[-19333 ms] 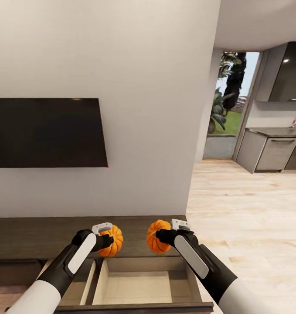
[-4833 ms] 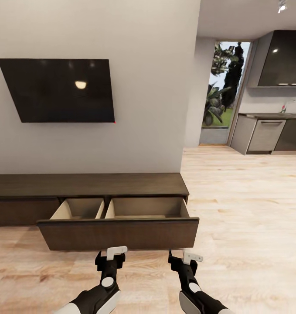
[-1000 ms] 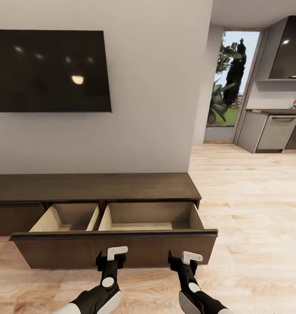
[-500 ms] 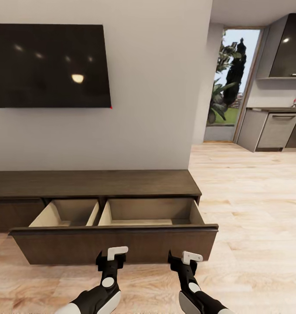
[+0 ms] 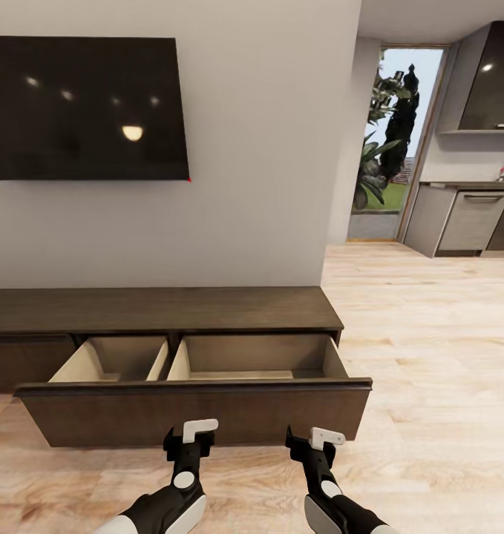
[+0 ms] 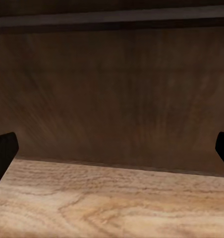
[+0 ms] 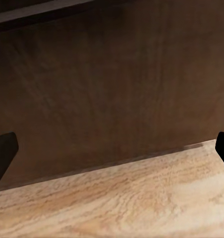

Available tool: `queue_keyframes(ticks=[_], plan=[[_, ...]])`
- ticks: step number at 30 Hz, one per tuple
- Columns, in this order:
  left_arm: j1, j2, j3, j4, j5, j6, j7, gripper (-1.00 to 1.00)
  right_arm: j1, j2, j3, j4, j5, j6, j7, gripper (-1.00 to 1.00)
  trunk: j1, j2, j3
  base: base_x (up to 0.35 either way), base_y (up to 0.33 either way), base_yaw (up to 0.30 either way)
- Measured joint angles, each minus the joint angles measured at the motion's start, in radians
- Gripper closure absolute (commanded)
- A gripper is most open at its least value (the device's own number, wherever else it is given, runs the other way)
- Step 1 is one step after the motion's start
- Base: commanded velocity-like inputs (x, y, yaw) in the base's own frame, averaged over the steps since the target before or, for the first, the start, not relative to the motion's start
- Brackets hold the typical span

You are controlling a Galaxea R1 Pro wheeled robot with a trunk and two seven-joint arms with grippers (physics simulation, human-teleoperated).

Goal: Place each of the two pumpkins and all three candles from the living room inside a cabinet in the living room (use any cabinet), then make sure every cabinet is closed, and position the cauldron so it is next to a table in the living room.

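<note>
The robot faces the long dark TV console [image 5: 162, 310] beneath a wall-mounted television [image 5: 84, 107], the console's wide drawer [image 5: 196, 414] pulled open to show pale beige compartments whose floors are partly hidden by the drawer front. The left gripper [image 5: 188, 439] and right gripper [image 5: 317, 445] hover low just before that front, fingers spread wide and empty. Grey kitchen units [image 5: 467, 222] stand beyond the wood floor [image 5: 430, 334].

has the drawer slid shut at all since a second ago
No. The drawer stands as far out from the console top as before; the slight shift is camera motion.
</note>
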Motion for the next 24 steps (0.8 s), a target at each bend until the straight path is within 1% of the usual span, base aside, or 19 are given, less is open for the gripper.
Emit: queue_keyframes(ticks=[7, 24], plan=[[0.0, -0.001, -0.001, 0.0, 0.0, 0.002, -0.002, -1.0, 0.0, 0.0, 0.001, 0.0, 0.0, 0.0, 0.0, -1.0, 0.0, 0.0, 0.0, 0.102, 0.018, 0.0], [0.0, -0.001, -0.001, 0.0, 0.0, 0.004, -0.001, -1.0, 0.0, 0.0, 0.001, 0.0, 0.001, 0.0, 0.001, -1.0, 0.0, 0.0, 0.0, 0.2, 0.0, 0.0]])
